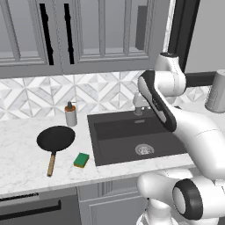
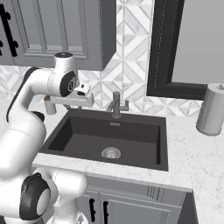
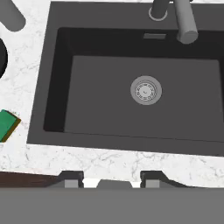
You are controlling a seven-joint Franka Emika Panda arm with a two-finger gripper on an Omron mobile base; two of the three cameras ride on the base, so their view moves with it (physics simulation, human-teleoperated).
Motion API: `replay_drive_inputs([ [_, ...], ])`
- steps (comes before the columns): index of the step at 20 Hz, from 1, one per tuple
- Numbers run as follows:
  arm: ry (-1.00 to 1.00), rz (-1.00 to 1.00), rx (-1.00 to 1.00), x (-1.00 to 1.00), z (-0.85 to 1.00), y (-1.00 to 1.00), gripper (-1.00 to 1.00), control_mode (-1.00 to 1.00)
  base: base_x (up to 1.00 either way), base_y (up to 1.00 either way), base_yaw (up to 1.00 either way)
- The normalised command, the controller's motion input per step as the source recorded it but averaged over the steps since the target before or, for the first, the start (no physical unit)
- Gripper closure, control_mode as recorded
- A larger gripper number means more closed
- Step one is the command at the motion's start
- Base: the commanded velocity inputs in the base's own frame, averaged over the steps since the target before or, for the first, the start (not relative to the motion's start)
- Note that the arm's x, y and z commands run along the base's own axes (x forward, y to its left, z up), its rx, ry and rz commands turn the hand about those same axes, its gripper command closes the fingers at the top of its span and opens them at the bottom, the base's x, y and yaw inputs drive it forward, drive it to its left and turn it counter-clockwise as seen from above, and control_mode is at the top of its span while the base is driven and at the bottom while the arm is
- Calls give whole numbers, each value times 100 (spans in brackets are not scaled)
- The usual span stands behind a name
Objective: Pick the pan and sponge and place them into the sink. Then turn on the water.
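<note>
While your hand (image 3: 111,180) hangs high above the sink (image 3: 57,87), its two dark fingertips (image 3: 70,178) stand apart with a clear gap between them and hold nothing. In the hand view you look straight down into the dark grey basin, and the round metal drain (image 3: 146,90) sits near the middle of its floor. The basin has nothing in it and looks dry. The faucet (image 3: 186,22) rises at the far rim, and its spout reaches a little over the basin; you see no water coming from it.

In the left base view, you find the pan (image 1: 56,138) on the marble table (image 1: 22,162), to the left of the sink and well apart from your hand. It lies flat, and its wooden handle (image 1: 51,165) points toward the front edge of the table. The sponge (image 1: 81,160) lies just beside the pan, between it and the front left corner of the sink, with the green face up. It does not touch the pan. Behind the pan, near the tiled wall, stands the small soap dispenser (image 1: 70,114).

In the right base view, a grey cylinder (image 2: 211,109) stands on the table to the right of the sink.
</note>
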Motion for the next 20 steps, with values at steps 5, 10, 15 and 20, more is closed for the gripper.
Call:
replay_drive_inputs([
  [5, -3, 7, 0, -10, -8, 57, -100, -100, 0, 0, 0],
  [10, -1, 26, 0, -10, -26, 100, -100, -100, 0, 0, 0],
  [15, 4, 29, -5, 0, -22, 100, -100, -100, 0, 0, 0],
  [20, 12, 31, -9, 0, -23, 100, -100, -100, 0, 0, 0],
])
